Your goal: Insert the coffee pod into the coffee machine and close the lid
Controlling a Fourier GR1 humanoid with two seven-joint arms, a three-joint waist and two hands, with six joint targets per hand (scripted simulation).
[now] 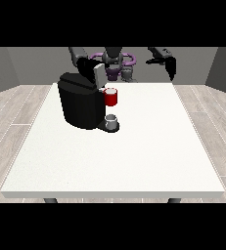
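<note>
The black coffee machine (80, 105) stands on the left half of the white table (148, 146). Its grey lid (99, 74) is tilted up above the red pod holder (111, 97), whose top shows a pale ring. I cannot make out the coffee pod as a separate thing. The hand at the view's left (86, 65) is right behind and against the raised lid. The hand at the view's right (169, 66) hangs in the air over the table's far right edge, fingers pointing down, holding nothing.
A small grey cup (112, 120) sits on the machine's base below the pod holder. The robot's body (115, 61) stands behind the far table edge.
</note>
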